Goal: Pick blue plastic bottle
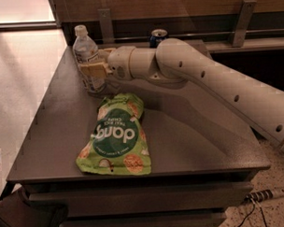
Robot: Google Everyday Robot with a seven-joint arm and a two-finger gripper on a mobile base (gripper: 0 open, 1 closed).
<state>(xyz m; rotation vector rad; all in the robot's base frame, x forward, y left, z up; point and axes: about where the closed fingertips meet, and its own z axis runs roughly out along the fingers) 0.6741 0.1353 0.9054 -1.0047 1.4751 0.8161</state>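
The blue plastic bottle point(85, 49), clear with a white cap and a white label, stands upright at the far left corner of the dark table point(199, 136). My gripper point(88, 73) is at the bottle's lower body and covers its front at label height. The cream arm reaches in from the right across the table. The bottle's base shows just below the gripper, resting on the table.
A green "dang" chips bag point(115, 135) lies flat in the middle of the table, just in front of the gripper. A short dark-blue drink can point(158, 37) stands at the far edge behind the arm. A wooden wall with metal brackets runs behind the table.
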